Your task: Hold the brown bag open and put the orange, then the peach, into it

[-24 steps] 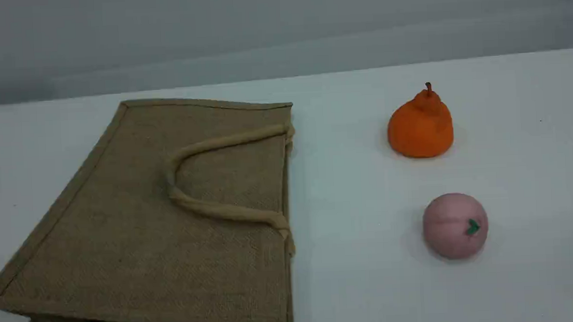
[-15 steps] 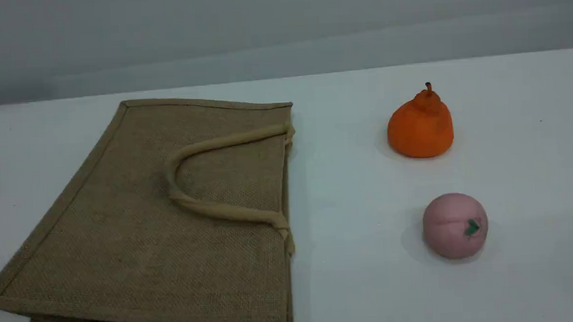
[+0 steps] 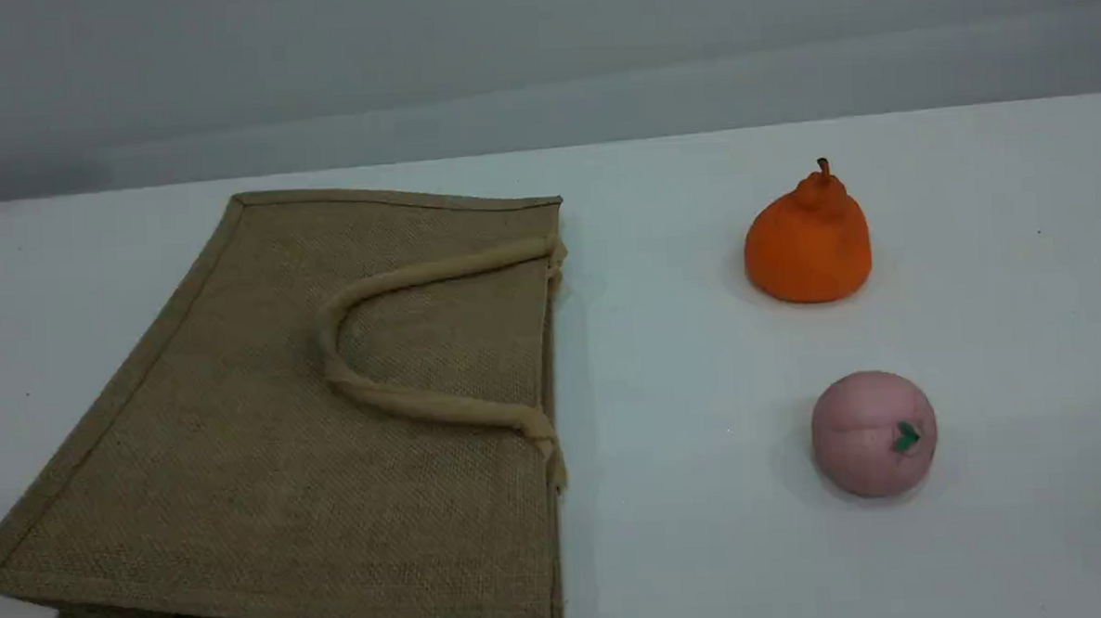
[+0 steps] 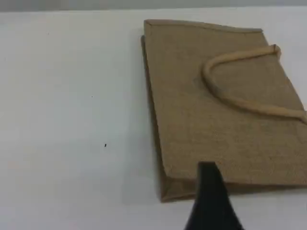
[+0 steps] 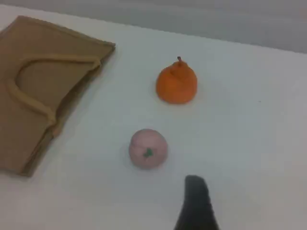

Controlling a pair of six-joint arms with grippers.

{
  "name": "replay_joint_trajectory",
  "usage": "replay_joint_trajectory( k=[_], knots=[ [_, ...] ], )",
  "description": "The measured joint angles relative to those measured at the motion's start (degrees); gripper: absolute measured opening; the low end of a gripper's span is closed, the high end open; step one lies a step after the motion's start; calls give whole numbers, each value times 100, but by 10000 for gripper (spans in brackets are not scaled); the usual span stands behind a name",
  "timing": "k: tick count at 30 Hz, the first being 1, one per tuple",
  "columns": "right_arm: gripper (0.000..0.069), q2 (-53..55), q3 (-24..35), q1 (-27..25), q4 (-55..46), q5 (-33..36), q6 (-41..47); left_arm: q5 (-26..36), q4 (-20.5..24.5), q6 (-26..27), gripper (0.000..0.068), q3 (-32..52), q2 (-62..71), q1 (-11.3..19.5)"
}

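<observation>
**Opening the flat bag comes first**

The large tan-brown jute bag (image 3: pixel 332 421) lies flat on the white bench (image 3: pixel 690 526), its mouth edge facing the two fruits and its beige rope handle (image 3: pixel 397 401) folded back across the top panel. Well apart from it on the right sit the bright orange knobbed toy fruit (image 3: pixel 808 242), farther back, and the pale pink round toy peach with a green leaf (image 3: pixel 875 434), nearer the camera. Neither fruit touches the bag or the other.

Neither arm shows in the scene view. The left hand (image 4: pixel 211 201) hovers high up, short of the bag on its near side, and the right hand (image 5: pixel 195 203) hovers high up, well short of the peach on its near side. Only one dark fingertip of each is visible; both appear spread wide and carry nothing.

The next step looks to be the left hand's approach to the bag. It would do well to travel across to the mouth side and take the upper rope handle, or the top panel's hem alone, then lift so the mouth gapes toward the fruits. Pinching both layers together would keep the bag shut. The right hand should go past the peach to the orange first, closing around its broad lower body rather than the narrow neck.
</observation>
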Motion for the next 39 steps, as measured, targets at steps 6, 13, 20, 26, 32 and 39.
replay_joint_trajectory(
  k=[6,13,20,26,32,39],
  knots=[
    [446,0,0,0,0,0,-5,0,0,0,412,0,0,0],
    [446,0,0,0,0,0,1,0,0,0,412,0,0,0],
    [446,0,0,0,11,0,5,0,0,-5,412,0,0,0],
    [446,0,0,0,23,0,5,-108,0,-53,412,-73,0,0],
    [446,218,-29,0,55,-45,5,-786,12,-697,412,-361,579,0],
    [446,1465,-160,0,196,-1136,-26,-1658,-19,-306,412,-914,2376,0]
  ],
)
